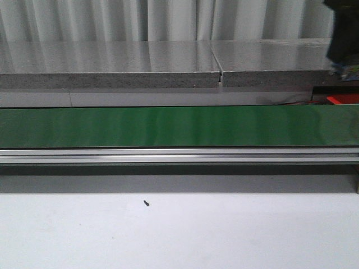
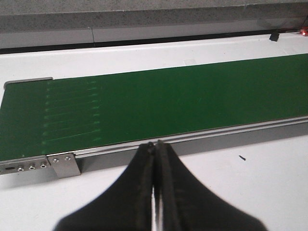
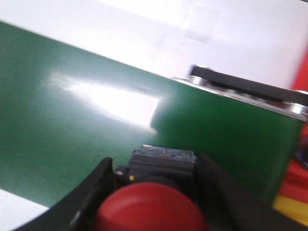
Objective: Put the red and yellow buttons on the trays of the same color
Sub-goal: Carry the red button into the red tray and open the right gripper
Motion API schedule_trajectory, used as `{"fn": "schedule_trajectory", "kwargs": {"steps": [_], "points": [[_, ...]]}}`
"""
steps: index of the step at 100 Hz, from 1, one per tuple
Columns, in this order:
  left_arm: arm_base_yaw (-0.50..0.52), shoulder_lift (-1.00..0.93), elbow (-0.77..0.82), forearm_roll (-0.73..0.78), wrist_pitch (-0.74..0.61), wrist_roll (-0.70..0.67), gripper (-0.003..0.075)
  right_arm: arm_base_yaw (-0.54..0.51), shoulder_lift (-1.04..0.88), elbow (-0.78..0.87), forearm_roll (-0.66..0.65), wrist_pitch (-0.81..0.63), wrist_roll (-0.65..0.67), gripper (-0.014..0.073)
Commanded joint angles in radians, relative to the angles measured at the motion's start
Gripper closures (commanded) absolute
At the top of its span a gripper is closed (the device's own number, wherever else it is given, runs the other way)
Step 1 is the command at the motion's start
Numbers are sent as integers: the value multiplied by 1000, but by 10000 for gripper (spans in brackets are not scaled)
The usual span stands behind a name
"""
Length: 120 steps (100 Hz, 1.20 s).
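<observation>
item: red button [image 3: 151, 211], round domed cap on a dark body with a small circuit-like top part. location: between the fingers of the right gripper [image 3: 154, 192], held above the green conveyor belt [image 3: 96, 110] near its roller end. the fingers sit close against both sides of the body, so the grip looks firm.

item: left gripper [image 2: 155, 183]. state: fingers pressed together, nothing between them; it hangs over the white tabletop [image 2: 250, 183] just beside the belt's near rail.

item: trays. location: red and yellow surfaces [image 3: 293, 192] show at the edge of the right wrist view, past the belt's end; too blurred and cropped to tell which tray is which. a red patch [image 1: 343, 99] also shows at the far right of the front view.

step in hand, as judged: carry the red button to the red tray. advice: keep the grip steady, clear the belt's end roller [image 3: 250, 89], confirm the red surface before lowering, set the button down flat, then release.
</observation>
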Motion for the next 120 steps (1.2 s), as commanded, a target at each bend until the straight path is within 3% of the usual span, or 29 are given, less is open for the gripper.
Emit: {"fn": "schedule_trajectory", "kwargs": {"steps": [1, 21, 40, 80, 120], "points": [[-8, 1, -27, -8, -71, -4, 739, -104, -56, -32, 6, -18, 12, 552], [-8, 1, -27, -8, -71, -4, 739, -314, -20, -31, 7, -29, 34, 552], [-8, 1, -27, -8, -71, -4, 739, -418, 45, -31, 25, -75, 98, 552], [-8, 1, -27, -8, -71, -4, 739, -426, 203, -33, 26, -181, 98, 552], [-8, 1, -27, -8, -71, -4, 739, -424, 246, -36, 61, -298, 98, 552]]}}
